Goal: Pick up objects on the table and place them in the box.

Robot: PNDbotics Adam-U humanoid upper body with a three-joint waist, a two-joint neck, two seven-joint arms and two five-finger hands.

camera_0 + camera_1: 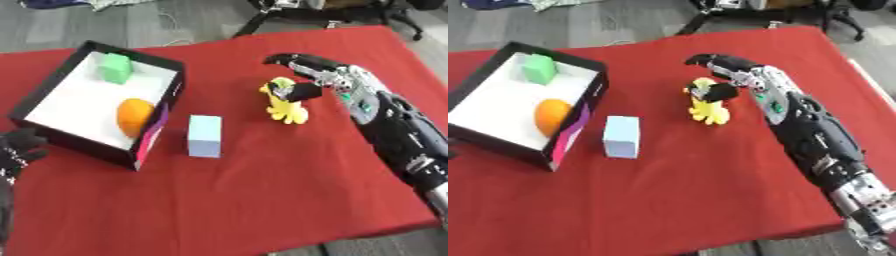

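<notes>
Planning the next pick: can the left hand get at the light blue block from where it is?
Probably not directly: the left hand sits at the table's left edge, and the box stands between it and the light blue block. It would have to go around.

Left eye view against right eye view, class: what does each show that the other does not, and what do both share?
Only the left eye view shows the left hand, dark, at the lower left edge. Only the right eye view shows more of the right arm toward the lower right corner. Both share the box holding a green block and an orange ball, the blue block, and the right hand on the yellow toy.
</notes>
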